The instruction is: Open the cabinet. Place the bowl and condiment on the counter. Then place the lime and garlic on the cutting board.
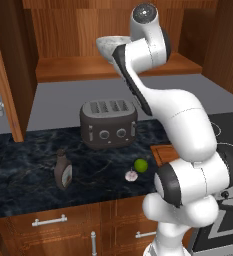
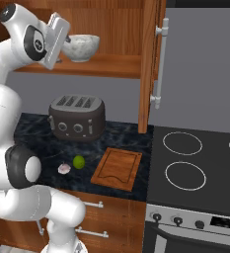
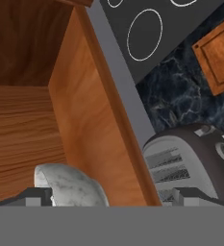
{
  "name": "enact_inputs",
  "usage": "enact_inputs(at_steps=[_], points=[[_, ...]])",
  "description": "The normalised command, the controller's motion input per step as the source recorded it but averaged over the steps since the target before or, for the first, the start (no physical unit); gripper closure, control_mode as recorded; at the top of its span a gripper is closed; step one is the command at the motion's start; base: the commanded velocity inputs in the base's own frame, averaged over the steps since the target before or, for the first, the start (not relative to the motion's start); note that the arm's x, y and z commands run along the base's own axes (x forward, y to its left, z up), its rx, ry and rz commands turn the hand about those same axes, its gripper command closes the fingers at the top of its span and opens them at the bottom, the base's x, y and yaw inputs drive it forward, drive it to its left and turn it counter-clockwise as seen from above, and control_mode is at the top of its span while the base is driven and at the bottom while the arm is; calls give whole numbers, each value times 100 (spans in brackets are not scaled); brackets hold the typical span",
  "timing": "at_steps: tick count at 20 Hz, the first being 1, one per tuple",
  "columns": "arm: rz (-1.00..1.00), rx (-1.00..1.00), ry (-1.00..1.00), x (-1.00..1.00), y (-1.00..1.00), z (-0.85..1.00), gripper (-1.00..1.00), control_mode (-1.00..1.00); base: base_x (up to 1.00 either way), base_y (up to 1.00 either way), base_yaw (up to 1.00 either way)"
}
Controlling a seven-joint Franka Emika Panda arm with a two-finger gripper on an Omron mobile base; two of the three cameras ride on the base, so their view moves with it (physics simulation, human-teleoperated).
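While both doors of the cabinet stand swung open, its shelf carries the marbled stone bowl, and the white arm reaches up to it. From the right base view the bowl sits whole on the shelf, just right of the hand; from the left base view only its left part peeks out behind the arm. Below, the dark marbled tabletop holds a four-slot toaster. The wooden cutting board lies bare beside the black stovetop in the right base view, while the left base view shows just its corner past the arm. Left of the toaster, the brown condiment bottle stands upright in the left base view. The lime and the garlic rest close together on the tabletop, between toaster and board. In the hand view the fingers stand wide apart, gripping nothing, with the bowl between them close to the left one.
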Motion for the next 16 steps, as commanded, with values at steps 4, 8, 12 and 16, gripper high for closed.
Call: enact_inputs(at_steps=[4,8,12,16], points=[[0,0,0,33,8,-14,-100,-100,0,0,0],[0,0,0,32,8,-2,-100,-100,0,0,0],[0,0,0,32,10,0,-100,-100,0,0,0],[0,0,0,30,10,0,-100,-100,0,0,0]])
